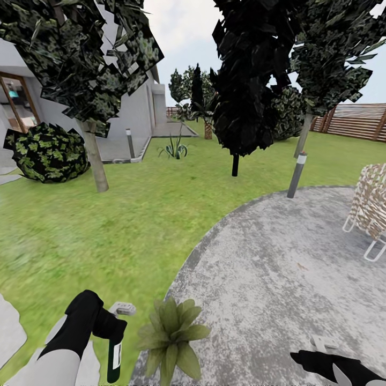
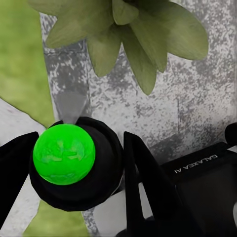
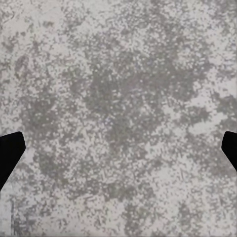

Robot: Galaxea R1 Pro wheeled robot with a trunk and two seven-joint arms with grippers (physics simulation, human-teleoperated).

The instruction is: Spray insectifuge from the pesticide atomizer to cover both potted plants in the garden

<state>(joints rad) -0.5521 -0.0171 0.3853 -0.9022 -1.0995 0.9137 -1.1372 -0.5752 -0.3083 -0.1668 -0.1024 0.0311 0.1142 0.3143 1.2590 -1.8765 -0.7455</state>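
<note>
Dark green pesticide atomizer [image 1: 113, 356] sat pinched in the left claw [image 1: 107, 327] beside a potted plant [image 1: 170, 335]; aiming its nozzle across every leaf seemed wise. Right claw [image 3: 118, 148] hung spread.

— What is the left hand [image 1: 107, 328] doing?
— It is closed around the pesticide atomizer [image 1: 114, 358]. The dark green bottle hangs down and its grey spray head points toward twelve o'clock.

— What is next to it?
— A potted plant [image 1: 172, 338] with broad green leaves, just beside the bottle, at the edge of the grey patio [image 1: 279, 268].

— And the right hand [image 1: 321, 359]?
— It is low over the patio at five o'clock. It is open.

— What else?
— Green lawn [image 1: 134, 214], a grey bollard lamp [image 1: 297, 175] at one o'clock, a woven chair [image 1: 371, 209] at three o'clock, and a wooden fence [image 1: 354, 122] far behind.
</note>
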